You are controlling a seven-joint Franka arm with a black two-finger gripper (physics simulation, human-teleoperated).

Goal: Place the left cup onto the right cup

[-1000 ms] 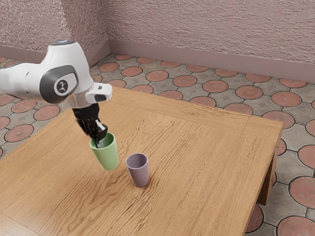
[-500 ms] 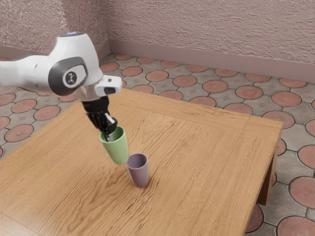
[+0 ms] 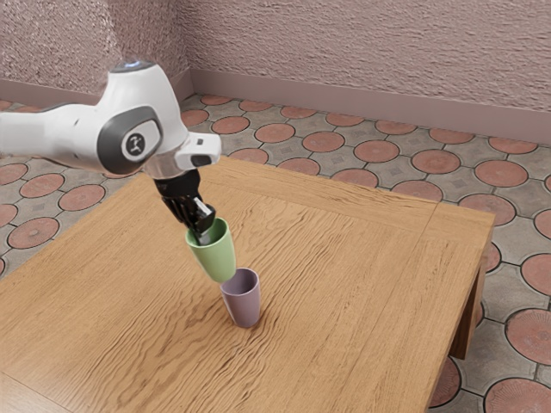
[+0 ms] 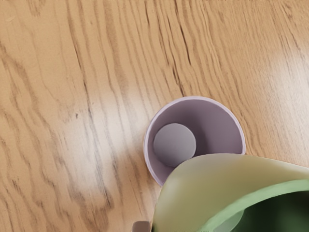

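Exterior view. The arm point(image 3: 103, 138) enters from the exterior view's left and reaches down over the table point(image 3: 362, 258). The gripper point(image 3: 204, 231) is clenched on the rim of the green cup point(image 3: 217, 254): one finger sits inside the mouth and the other presses the outer wall. The green cup is clear of the table. It is tilted, with its mouth toward the arm and its base pointing down toward the exterior view's right. The purple cup point(image 3: 241, 299) stands upright on the table, mouth up, below and to the exterior view's right of the green cup's base. The base is at the purple cup's rim; whether the two touch cannot be told. A tiled floor point(image 3: 387, 146) and a rough wall point(image 3: 362, 43) lie behind the table.

Wrist view. The purple cup point(image 4: 217, 130) is seen from above, open, with its round inner bottom point(image 4: 175, 145) visible. The green cup point(image 4: 217, 188) is just under the hand, and its pale outer wall overlaps the near part of the purple cup's rim. Wood grain of the table point(image 4: 72, 96) surrounds both cups.
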